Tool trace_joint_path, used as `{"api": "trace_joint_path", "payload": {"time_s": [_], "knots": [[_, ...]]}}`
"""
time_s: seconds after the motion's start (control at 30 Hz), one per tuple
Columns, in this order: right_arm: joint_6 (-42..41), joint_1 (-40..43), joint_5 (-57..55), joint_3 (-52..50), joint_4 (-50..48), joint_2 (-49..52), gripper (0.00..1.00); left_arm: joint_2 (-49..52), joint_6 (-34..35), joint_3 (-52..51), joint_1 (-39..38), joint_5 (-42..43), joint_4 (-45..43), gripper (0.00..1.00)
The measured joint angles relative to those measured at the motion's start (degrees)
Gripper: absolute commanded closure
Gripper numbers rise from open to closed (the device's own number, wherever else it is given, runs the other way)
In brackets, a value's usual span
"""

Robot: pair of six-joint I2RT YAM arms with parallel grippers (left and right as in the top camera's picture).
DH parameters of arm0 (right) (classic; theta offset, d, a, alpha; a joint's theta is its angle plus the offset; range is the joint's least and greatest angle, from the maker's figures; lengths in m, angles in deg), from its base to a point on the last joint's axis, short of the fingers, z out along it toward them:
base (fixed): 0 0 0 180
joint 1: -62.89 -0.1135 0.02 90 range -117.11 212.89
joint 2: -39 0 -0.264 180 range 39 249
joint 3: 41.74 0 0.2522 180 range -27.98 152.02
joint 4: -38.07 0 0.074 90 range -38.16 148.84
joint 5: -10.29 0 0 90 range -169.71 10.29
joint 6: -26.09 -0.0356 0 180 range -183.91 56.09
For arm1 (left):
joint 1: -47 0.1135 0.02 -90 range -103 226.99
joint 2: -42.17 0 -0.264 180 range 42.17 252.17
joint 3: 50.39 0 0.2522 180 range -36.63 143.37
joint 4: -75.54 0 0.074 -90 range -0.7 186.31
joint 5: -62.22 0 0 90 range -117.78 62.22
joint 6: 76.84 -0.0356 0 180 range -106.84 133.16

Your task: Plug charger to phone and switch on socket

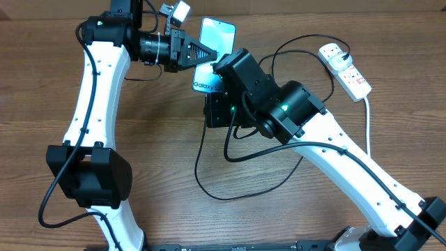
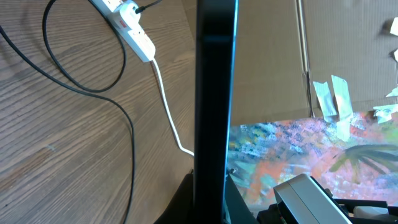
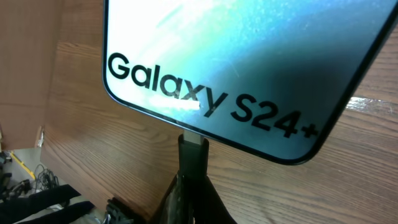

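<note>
Above the middle of the bench (image 1: 174, 181), the phone (image 1: 218, 33) is held clear of the surface, tilted with its lit screen upward. Its side edge is clamped in the left hand (image 1: 208, 53), which is clenched on it. At the phone's bottom edge, just under the printed model name, the connector (image 3: 193, 151) of the charger cable (image 1: 230, 189) is pinched in the right hand (image 3: 191, 193), likewise clenched. Its tip is seen touching the middle of that edge, but whether it is fully seated cannot be told.

The step in hand is judged to be the insertion. For this to be done well, the connector should be lined up square with the port and pushed straight along the phone's length. Meanwhile the phone should be braced by the left hand so that it is neither tipped nor slid in the grip. No sideways force should be applied, since the connector could be bent. Ample slack is left by the cable looped on the bench.

The power strip (image 1: 346, 70) lies well apart at the far right, and the cable's white plug appears to be set into it. Its switch is not yet attended to.
</note>
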Motion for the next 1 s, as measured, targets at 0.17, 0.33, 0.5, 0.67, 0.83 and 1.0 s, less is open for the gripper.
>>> {"api": "trace_joint_path", "payload": {"time_s": [0.17,0.33,0.5,0.67,0.83,1.0], "knots": [[-0.07,0.0,0.26,0.0,-0.39,0.0,0.96,0.0,0.0,0.0,0.07,0.17,0.0,0.96],[-0.5,0.0,0.44,0.0,-0.52,0.0,0.96,0.0,-0.02,0.0,0.07,0.17,-0.02,0.96],[-0.83,0.17,0.63,0.0,-0.55,0.0,0.96,0.0,-0.02,0.0,0.07,0.17,0.0,0.96],[-1.11,0.24,0.85,0.0,-0.5,0.0,0.96,0.0,-0.22,0.0,0.07,0.17,0.07,0.96],[-1.92,0.26,0.87,0.0,-0.52,0.0,0.96,0.0,-0.24,0.0,0.07,0.17,0.09,0.96],[-2.86,0.26,0.96,-0.15,-0.94,0.0,0.96,0.0,-0.26,0.02,0.09,0.17,0.07,0.96]]}}
